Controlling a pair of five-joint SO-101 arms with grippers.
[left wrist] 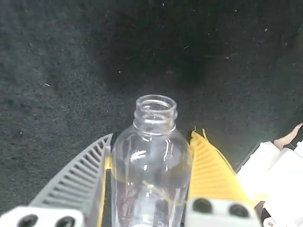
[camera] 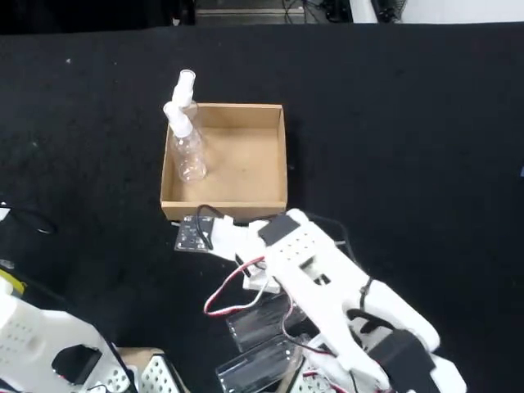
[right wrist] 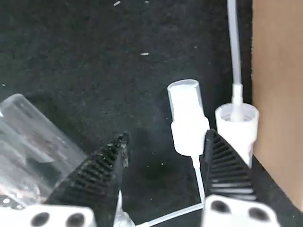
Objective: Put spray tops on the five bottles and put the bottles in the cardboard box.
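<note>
topped bottles (camera: 190, 151): two, in box (camera: 284, 155) | clear bottle (left wrist: 151, 161): uncapped | spray tops (right wrist: 187, 118): loose

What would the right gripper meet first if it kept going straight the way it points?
Probably the capped spray top lying just ahead between the right gripper's open fingers; depth is uncertain.

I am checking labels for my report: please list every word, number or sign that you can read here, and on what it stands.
No text can be read.
The cardboard box: plain walls, no print.
The clear bottles and spray tops: no labels.
The small dark board beside the box: any marks are too small to read.
</note>
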